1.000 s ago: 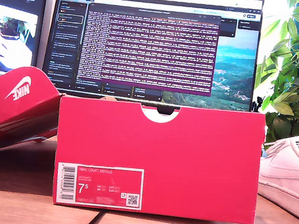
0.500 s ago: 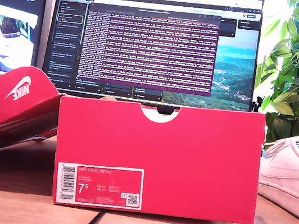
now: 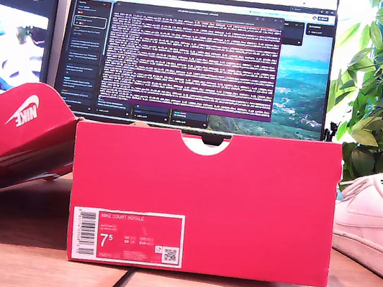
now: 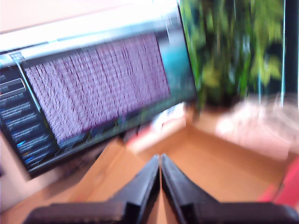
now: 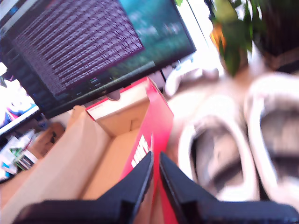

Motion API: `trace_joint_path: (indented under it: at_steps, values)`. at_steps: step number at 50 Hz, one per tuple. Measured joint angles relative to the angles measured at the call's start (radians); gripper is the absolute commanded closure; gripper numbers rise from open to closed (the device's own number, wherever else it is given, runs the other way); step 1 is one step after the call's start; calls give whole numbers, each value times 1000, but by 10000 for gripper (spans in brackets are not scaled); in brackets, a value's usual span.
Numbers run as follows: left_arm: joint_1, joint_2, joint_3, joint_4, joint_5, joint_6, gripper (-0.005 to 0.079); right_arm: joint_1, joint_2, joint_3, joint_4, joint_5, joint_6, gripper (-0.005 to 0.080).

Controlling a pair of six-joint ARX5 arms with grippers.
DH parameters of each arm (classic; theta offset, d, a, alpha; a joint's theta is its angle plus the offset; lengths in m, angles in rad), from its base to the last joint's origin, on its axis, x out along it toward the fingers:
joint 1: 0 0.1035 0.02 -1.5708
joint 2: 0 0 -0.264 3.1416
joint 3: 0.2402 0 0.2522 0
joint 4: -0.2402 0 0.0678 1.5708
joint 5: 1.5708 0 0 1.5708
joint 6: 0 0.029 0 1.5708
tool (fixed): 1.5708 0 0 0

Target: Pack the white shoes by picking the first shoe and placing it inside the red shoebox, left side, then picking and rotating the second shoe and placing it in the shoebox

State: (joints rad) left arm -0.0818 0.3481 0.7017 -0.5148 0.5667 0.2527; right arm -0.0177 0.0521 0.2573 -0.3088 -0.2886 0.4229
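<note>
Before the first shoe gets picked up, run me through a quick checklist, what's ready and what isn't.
1. Red shoebox open, lid off, in the exterior view's centre: ok.
2. Box interior free of shoes: ok in the second wrist view, where bare cardboard shows.
3. Both white shoes beside the box, outside it: ok.
4. My second gripper free to grasp: not ok, claw shut, holding nothing.
5. My first gripper free: not ok, claw shut, empty.
6. Which shoe is toe-forward: cannot tell, picture blurred.
</note>
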Motion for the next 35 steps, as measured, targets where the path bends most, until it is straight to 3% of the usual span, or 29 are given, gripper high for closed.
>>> trace_joint_path:
  at_steps: [7,16,27,35]
  values:
    - [-46,78,23,-171,-76,192,762,0,90,91,-54,13,-40,763]
    - [-163,150,23,-278,-190,319,761,0,269,177,-122,16,-127,763]
    - [-400,253,23,-299,-323,361,761,0,480,301,-138,16,-163,763]
    - [-612,386,23,-296,-506,362,761,0,607,359,-178,16,-164,763]
